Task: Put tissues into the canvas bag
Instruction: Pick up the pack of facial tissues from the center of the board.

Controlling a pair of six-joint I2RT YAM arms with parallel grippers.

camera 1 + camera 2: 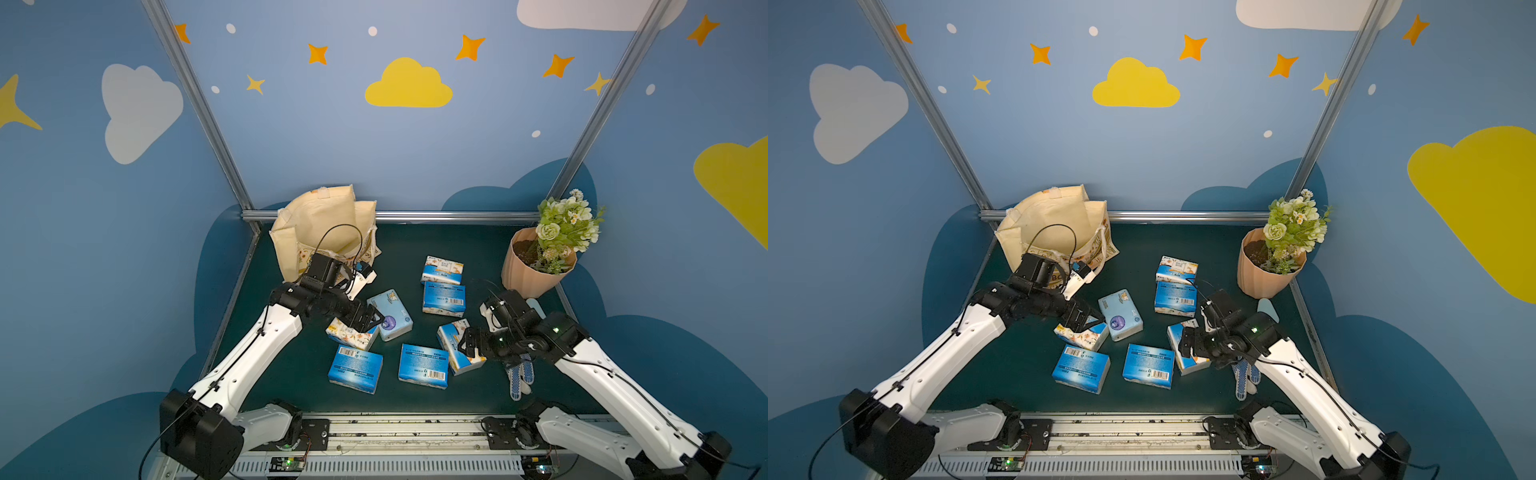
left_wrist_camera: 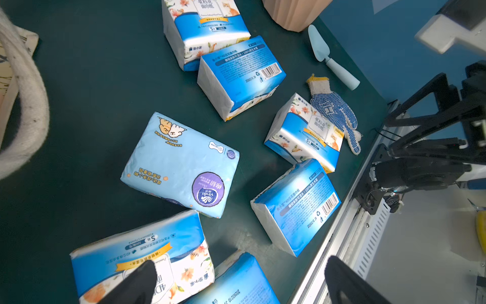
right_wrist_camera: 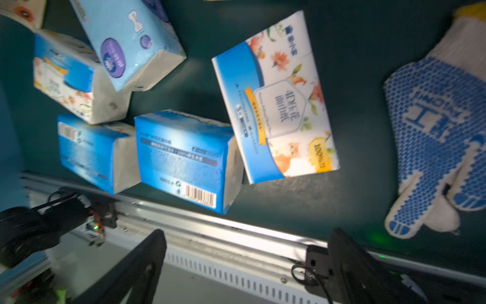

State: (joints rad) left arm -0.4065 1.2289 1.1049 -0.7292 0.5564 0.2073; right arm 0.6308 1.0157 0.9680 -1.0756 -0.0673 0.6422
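Tissues point(image 1: 424, 365) lie outside the canvas bag point(image 1: 320, 220); left tool point(image 2: 240, 263) and right tool point(image 3: 247, 233) gape, empty.

Backdrop: blue walls point(image 1: 291, 145), painted with a yellow cloud point(image 1: 408, 85), a white cloud point(image 1: 137, 110), orange stars point(image 1: 470, 48) and pale dots.
Frame: aluminium posts point(image 1: 199, 108), one back crossbar point(image 1: 457, 216).
Surface: dark green tabletop point(image 1: 415, 241) (matte, evenly lit).
Near edge: slotted metal rail point(image 1: 399, 432).

canvas bag point(image 1: 324, 216) back left, tissues point(image 1: 423, 365) centre, pot point(image 1: 523, 278) back right
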